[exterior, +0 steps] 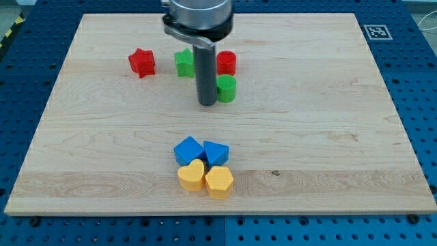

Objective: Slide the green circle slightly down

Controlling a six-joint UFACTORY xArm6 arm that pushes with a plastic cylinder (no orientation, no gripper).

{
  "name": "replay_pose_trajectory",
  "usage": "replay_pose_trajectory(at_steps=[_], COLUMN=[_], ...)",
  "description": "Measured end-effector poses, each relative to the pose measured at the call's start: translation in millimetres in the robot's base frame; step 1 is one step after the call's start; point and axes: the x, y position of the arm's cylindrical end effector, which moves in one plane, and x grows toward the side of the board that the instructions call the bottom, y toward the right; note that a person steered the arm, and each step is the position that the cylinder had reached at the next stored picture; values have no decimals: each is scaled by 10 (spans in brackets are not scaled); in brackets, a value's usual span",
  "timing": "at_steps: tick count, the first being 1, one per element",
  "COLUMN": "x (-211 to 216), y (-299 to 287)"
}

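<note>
The green circle (227, 89) sits on the wooden board (328, 123) above the view's middle. My tip (207, 104) is right beside its left side, at its lower left, touching or nearly touching; the rod hides part of its left edge. A red circle (227, 63) stands just above the green circle. A green star (184, 63) is to the rod's upper left, partly hidden by the rod.
A red star (142, 63) lies further to the view's left. Near the view's bottom middle is a tight cluster: a blue block (188, 151), a blue block (216, 153), a yellow heart (192, 176) and a yellow hexagon (219, 182).
</note>
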Motion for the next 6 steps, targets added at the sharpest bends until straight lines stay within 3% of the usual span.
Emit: replay_pose_trajectory(at_steps=[2,3,4,6], x=[412,400,333,-241], y=[404,829,1007,1007])
